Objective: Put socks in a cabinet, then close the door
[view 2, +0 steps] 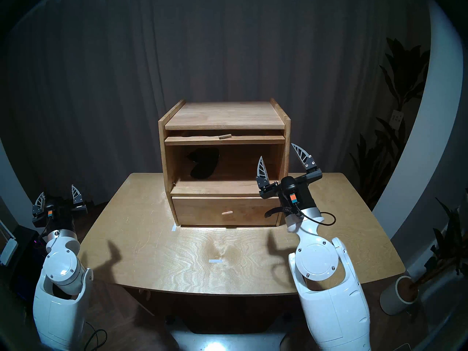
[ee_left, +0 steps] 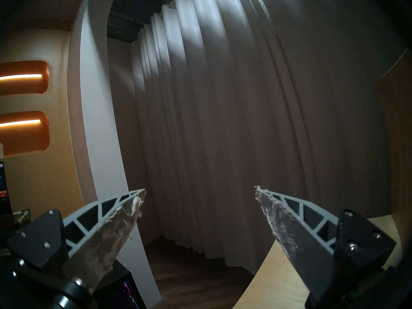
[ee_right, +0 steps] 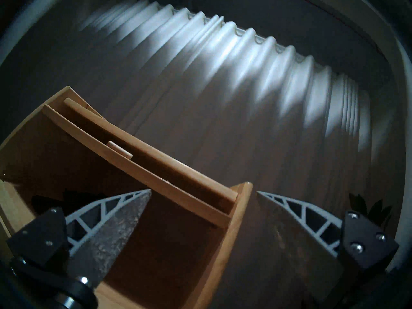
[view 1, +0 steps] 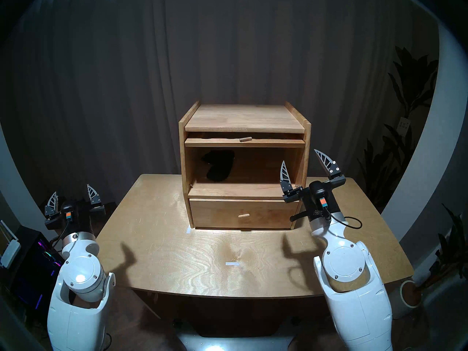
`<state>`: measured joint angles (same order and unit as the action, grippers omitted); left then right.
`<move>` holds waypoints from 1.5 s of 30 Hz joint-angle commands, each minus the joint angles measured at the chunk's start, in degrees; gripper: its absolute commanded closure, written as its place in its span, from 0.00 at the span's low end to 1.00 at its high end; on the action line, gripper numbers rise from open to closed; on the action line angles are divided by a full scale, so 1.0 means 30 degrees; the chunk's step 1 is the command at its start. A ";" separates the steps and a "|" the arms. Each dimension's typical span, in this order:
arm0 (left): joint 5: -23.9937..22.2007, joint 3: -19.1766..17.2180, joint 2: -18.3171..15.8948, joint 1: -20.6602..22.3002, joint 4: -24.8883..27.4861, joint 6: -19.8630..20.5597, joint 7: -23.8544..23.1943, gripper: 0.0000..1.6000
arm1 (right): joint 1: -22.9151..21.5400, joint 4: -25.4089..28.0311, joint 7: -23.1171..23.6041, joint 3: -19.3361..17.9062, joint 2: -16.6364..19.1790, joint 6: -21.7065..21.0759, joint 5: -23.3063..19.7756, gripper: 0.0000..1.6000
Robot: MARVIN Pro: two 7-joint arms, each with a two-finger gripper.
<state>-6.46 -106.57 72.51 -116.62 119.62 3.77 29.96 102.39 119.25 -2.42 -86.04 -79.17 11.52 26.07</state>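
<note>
The light-brown wooden cabinet [view 1: 243, 117] [view 2: 222, 115] stands at the back of the table. Its door [view 1: 273, 142] [view 2: 253, 139] [ee_right: 156, 174] is lifted flat and tucked under the top, only its front edge and peg knob [view 1: 245, 139] showing. The black socks [view 1: 219, 166] [view 2: 203, 163] [ee_right: 44, 201] lie in the open middle compartment, at its left. My right gripper [view 1: 300, 156] [view 2: 276, 151] [ee_right: 203, 191] is open and empty, pointing up, with the cabinet's right wall between its fingers. My left gripper [view 1: 72, 188] [view 2: 57, 189] [ee_left: 200, 188] is open and empty, off the table's left edge.
The lower drawer [view 1: 243, 213] with its peg knob is shut. The wooden table [view 1: 202, 254] carries two small white tape marks. A dark computer case [view 1: 33, 254] stands at the left, potted plants [view 1: 410, 297] at the right, and a grey curtain behind.
</note>
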 commanded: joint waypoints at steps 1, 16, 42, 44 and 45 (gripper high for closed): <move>-0.1170 -0.0739 -0.0846 0.0155 -0.0019 -0.0139 -0.1432 0.00 | -0.1026 0.0871 0.0412 -0.0342 0.1594 0.0538 0.2218 0.00; -0.5334 -0.2530 -0.2390 -0.0004 -0.0529 -0.0042 -0.6253 0.00 | -0.2811 0.1038 0.3134 0.0728 0.3625 0.0583 0.7234 0.00; -1.3526 -0.5551 -0.6256 -0.1220 -0.2773 0.2169 -1.5428 0.00 | -0.4995 0.0777 0.7760 0.2161 0.0846 -0.5748 0.8133 0.00; -1.3960 -0.5691 -0.6607 -0.1332 -0.2956 0.2338 -1.6159 0.00 | -0.4853 0.1090 0.8094 0.2284 0.0680 -0.6384 0.8029 0.00; -1.4219 -0.5751 -0.6937 -0.1490 -0.3072 0.2427 -1.6659 0.00 | -0.4783 0.1315 0.8351 0.2357 0.0565 -0.6927 0.8041 0.00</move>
<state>-44.98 -121.55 57.29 -120.11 111.04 9.91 -13.97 88.74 120.59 20.72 -79.40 -73.44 -3.42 51.01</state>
